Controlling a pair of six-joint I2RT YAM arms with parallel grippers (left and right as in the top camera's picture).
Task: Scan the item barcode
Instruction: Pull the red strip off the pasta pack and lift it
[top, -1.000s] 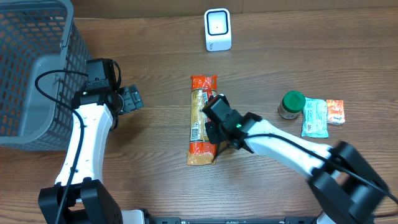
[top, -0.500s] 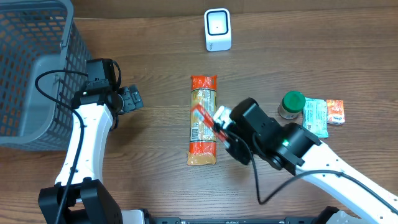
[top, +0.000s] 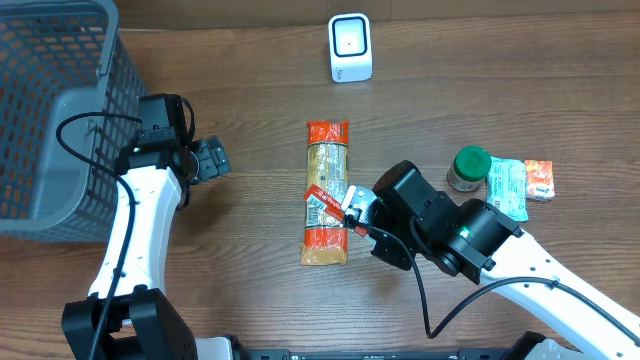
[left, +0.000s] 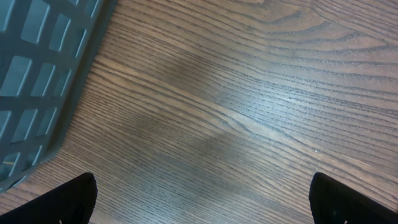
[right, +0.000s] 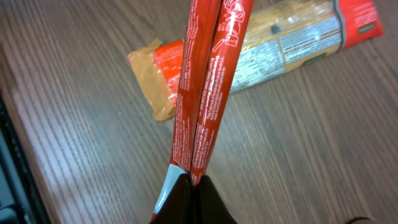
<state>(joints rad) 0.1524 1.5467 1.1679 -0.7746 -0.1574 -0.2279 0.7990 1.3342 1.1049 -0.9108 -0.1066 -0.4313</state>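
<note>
My right gripper (top: 352, 214) is shut on one end of a thin red packet (top: 324, 197), which hangs in the air over a long orange-and-tan package (top: 327, 150) lying on the table. In the right wrist view the red packet (right: 208, 81) runs up from my shut gripper (right: 194, 186), folded or edge-on, with the long package (right: 292, 43) on the wood behind it. The white scanner (top: 350, 47) stands at the far edge, well apart from the packet. My left gripper (top: 208, 160) stands open beside the basket, over bare wood (left: 202, 205), holding nothing.
A grey mesh basket (top: 50, 110) fills the far left; its wall (left: 37, 74) shows in the left wrist view. At the right stand a green-lidded jar (top: 468, 167), a teal packet (top: 506, 188) and a small orange packet (top: 539, 179).
My right arm has risen from low over the long package, lifting the red packet clear of it, and the wrist has swung round. The left arm has not moved.
</note>
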